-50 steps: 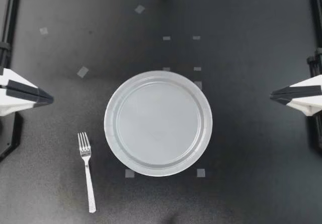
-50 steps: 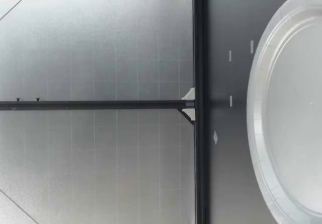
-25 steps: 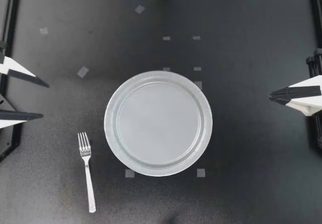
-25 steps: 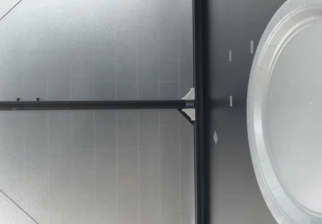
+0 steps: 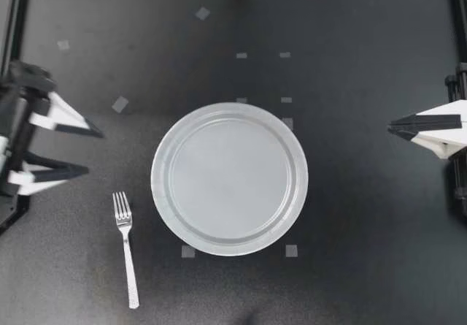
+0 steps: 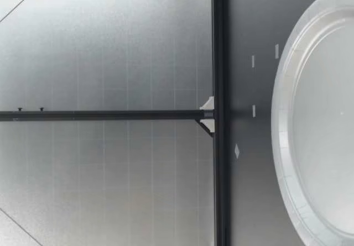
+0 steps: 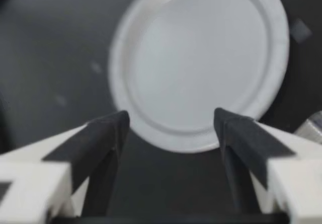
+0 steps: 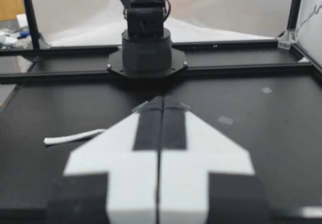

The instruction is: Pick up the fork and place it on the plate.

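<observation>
The fork (image 5: pixel 125 248) lies flat on the black table (image 5: pixel 365 259), nearest the front, just beside the white plate (image 5: pixel 157 186) but not touching it, with its tines pointing away. A little farther back, my left gripper (image 5: pixel 94 152) stands near the tines with its fingers spread wide and empty, the plate ahead of it. My right gripper (image 5: pixel 394 129) is well off the plate's other side, fingers pressed together on nothing.

Fork (image 5: pixel 125 247) on the table (image 5: pixel 350 281), just left of the plate (image 5: pixel 229 179).
</observation>
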